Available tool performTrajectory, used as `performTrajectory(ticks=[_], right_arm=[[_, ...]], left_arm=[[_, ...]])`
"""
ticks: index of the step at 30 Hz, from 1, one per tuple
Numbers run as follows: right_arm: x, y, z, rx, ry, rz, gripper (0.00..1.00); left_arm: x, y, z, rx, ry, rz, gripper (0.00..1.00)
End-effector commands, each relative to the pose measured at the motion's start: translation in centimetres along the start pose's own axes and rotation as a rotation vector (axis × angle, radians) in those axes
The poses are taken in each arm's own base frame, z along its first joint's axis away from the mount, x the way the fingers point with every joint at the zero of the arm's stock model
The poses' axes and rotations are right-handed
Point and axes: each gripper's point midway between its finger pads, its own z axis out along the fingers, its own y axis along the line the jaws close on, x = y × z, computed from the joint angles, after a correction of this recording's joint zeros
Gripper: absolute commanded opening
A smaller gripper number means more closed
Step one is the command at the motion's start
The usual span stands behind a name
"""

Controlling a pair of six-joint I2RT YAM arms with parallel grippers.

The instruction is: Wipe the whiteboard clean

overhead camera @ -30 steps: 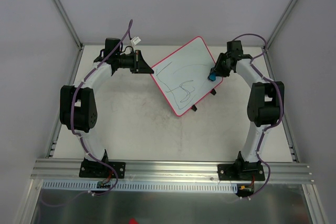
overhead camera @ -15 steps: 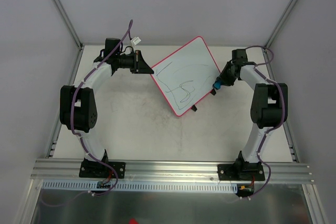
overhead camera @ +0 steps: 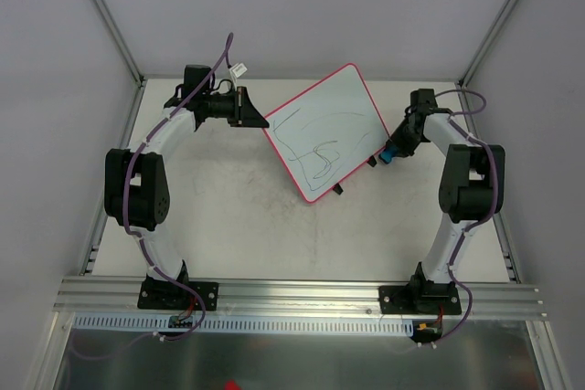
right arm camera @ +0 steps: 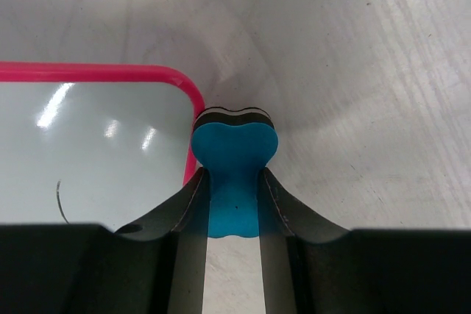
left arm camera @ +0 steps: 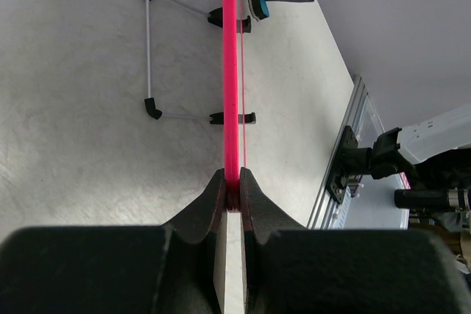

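Note:
The whiteboard [overhead camera: 324, 130] is white with a pink-red rim and dark scribbled lines, and it is propped tilted at the back of the table. My left gripper [overhead camera: 251, 116] is shut on its left rim; in the left wrist view the rim [left arm camera: 230, 64] runs edge-on up from the jaws. My right gripper [overhead camera: 395, 148] is shut on the blue bone-shaped eraser [right arm camera: 234, 159], just off the board's right corner. The right wrist view shows that corner [right arm camera: 184, 82] beside the eraser's tip.
The board's wire stand with black feet [left arm camera: 149, 49] rests on the table behind the board. Grey walls close in the back and both sides. An aluminium rail [overhead camera: 302, 294] runs along the near edge by the arm bases.
My right gripper has slid the eraser off the board's right part, rightward and toward the near side, to just past the corner. The left gripper and the board have stayed put.

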Motion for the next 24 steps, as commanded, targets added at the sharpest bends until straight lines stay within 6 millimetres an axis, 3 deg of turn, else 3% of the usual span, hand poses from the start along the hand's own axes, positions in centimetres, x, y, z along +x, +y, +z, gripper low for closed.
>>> performTrajectory(ticks=[1, 2, 4, 12, 21, 24], right_arm=[[-2.0, 0.4, -2.2, -0.013, -0.068, 0.007, 0.00], [-2.3, 0.6, -2.4, -0.027, -0.083, -0.038, 0.00], [-3.7, 3.1, -3.3, -0.155, -0.144, -0.111, 0.00], [-6.4, 6.1, -5.5, -0.275, -0.252, -0.278, 0.00], [-5.7, 8.2, -3.9, -0.348, -0.245, -0.370, 0.00], [-6.1, 9.1, -4.3, -0.373, -0.272, -0.386, 0.00]], left_arm=[[-1.6, -2.7, -0.1, 0.083, -0.011, 0.130, 0.00], [-1.6, -2.6, -0.1, 0.078, -0.011, 0.125, 0.00], [-1.7, -2.5, -0.1, 0.077, -0.011, 0.116, 0.00], [-1.6, -2.3, 0.0, 0.078, -0.008, 0.106, 0.00], [-1.7, -2.0, 0.2, 0.073, -0.006, 0.094, 0.00], [-1.8, -1.9, 0.2, 0.064, -0.009, 0.094, 0.00]])
